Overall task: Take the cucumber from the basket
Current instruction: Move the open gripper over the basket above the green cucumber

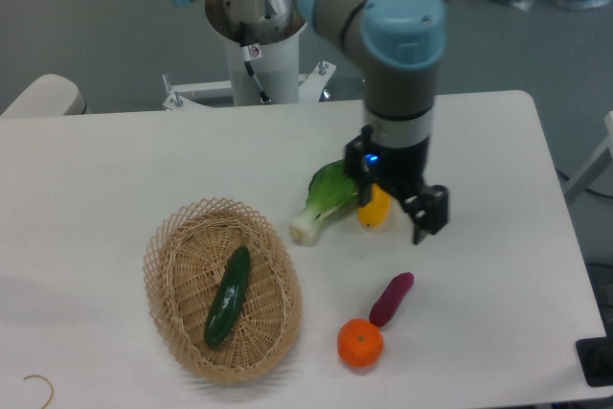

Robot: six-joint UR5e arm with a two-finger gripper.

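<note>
The dark green cucumber [227, 296] lies lengthwise inside the oval wicker basket [159, 254] at the table's front left. My gripper [396, 201] hangs above the table well to the right of the basket, over the yellow vegetable [374, 211], which it partly hides. Its fingers [429, 214] are spread open and hold nothing. The cucumber is fully in sight and nothing touches it.
A bok choy [327, 195] lies just right of the basket, touching the yellow vegetable. A purple eggplant-like piece [391, 298] and an orange [360, 343] sit near the front edge. The robot's base column [259, 55] stands at the back.
</note>
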